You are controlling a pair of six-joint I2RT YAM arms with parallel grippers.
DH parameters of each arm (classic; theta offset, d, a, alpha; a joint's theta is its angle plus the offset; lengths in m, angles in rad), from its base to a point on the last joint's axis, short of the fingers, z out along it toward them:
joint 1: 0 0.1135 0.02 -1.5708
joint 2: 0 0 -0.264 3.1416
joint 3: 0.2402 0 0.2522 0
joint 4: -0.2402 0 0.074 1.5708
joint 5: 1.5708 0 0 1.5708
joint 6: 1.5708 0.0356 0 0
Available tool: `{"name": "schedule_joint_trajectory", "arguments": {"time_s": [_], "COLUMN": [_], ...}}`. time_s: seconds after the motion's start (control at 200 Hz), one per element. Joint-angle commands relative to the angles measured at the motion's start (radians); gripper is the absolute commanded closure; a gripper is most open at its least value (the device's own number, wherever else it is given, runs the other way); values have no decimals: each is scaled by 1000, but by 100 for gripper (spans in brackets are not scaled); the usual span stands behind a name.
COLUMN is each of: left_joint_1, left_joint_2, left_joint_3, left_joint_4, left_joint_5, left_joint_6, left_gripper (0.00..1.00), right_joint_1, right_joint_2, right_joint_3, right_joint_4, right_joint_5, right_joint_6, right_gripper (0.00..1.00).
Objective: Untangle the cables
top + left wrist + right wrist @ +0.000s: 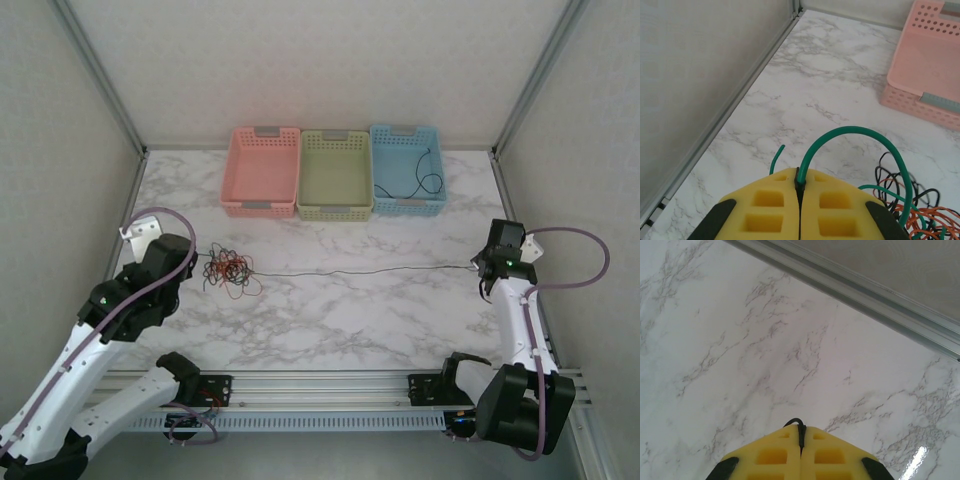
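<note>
Cables point(228, 270) bunched left; black strand point(360, 270) stretches right.

Tangled cables point(228, 270) at left; black strand point(360, 271) stretched rightward

I've got left gripper point(799, 173) clamped on green cable point(860, 131) over table's point(330, 320) left side, right gripper point(801, 427) clamped on black cable point(340, 272) over its right.

Pink basket point(258, 208), green basket point(335, 211), blue basket point(410, 207) side by side, white marble table point(350, 320)
</note>
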Motion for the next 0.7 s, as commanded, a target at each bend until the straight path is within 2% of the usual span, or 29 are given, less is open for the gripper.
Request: {"name": "schedule_joint_trajectory", "arguments": {"time_s": [0.0,0.07,0.165,0.24,0.516,0.691], "left_joint_1": [16,15,16,15,14,14], "left_joint_2": [-5,-21,6,39,124,148], "left_joint_3": [9,-13,-23,-32,-66,-86], "left_joint_4": [28,110,194,240,324,328], "left_joint_5": [71,225,432,529,646,654], "left_joint_6": [40,59,71,71,75,72], "left_gripper": [100,100,100,100,100,100], "right_joint_1": [-6,-7,5,53,422,653], "right_joint_2": [-7,-45,-93,-78,23,134], "right_joint_3": [15,8,-16,15,113,183], "right_joint_4": [9,41,129,103,-9,-51], "right_joint_5": [23,-80,-285,-358,-404,-419], "right_joint_6": [9,7,-22,-49,-200,-254], "right_gripper": [100,100,100,100,100,100]}}
